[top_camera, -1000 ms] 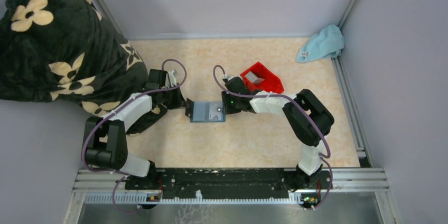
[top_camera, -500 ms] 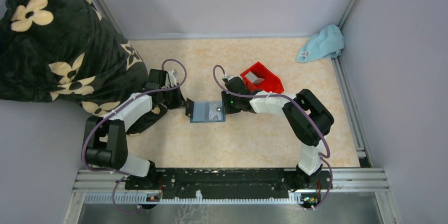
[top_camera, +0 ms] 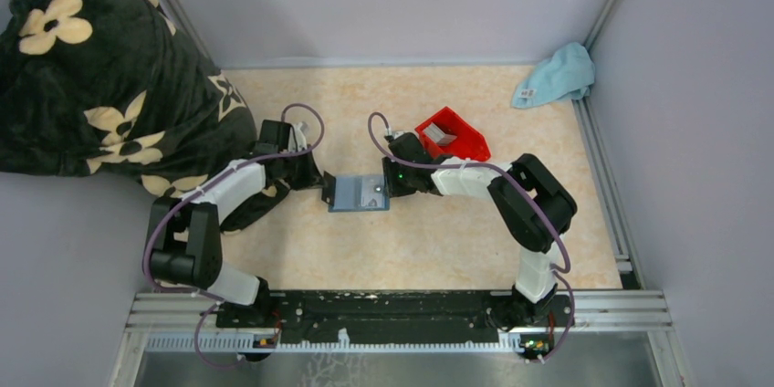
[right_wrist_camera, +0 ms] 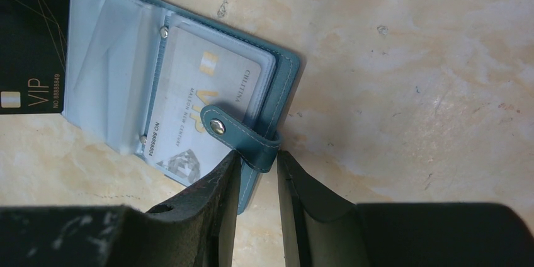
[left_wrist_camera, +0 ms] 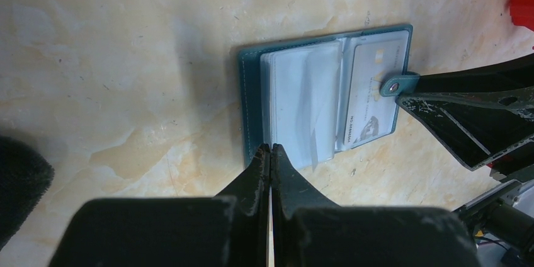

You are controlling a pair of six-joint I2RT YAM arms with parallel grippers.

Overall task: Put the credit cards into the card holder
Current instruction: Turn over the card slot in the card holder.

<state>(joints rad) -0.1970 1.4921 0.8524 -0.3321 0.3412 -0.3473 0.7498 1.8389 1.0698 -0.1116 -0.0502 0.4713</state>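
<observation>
The teal card holder (top_camera: 359, 193) lies open on the table, clear sleeves up (left_wrist_camera: 250, 90) (right_wrist_camera: 283, 84). A silver credit card (left_wrist_camera: 371, 72) (right_wrist_camera: 189, 109) sits in its right pocket. My left gripper (top_camera: 327, 192) (left_wrist_camera: 271, 147) is shut, tips at the holder's left edge. A black VIP credit card (right_wrist_camera: 31, 34) stands there, edge-on to the left wrist view, pinched between those fingers. My right gripper (top_camera: 391, 184) (right_wrist_camera: 259, 153) is partly open around the holder's snap strap (right_wrist_camera: 252, 141). Another grey card (top_camera: 442, 134) lies in the red bin.
The red bin (top_camera: 465, 142) stands just behind the right gripper. A light blue cloth (top_camera: 554, 75) lies in the far right corner. A black flowered blanket (top_camera: 100, 67) covers the left side, close to the left arm.
</observation>
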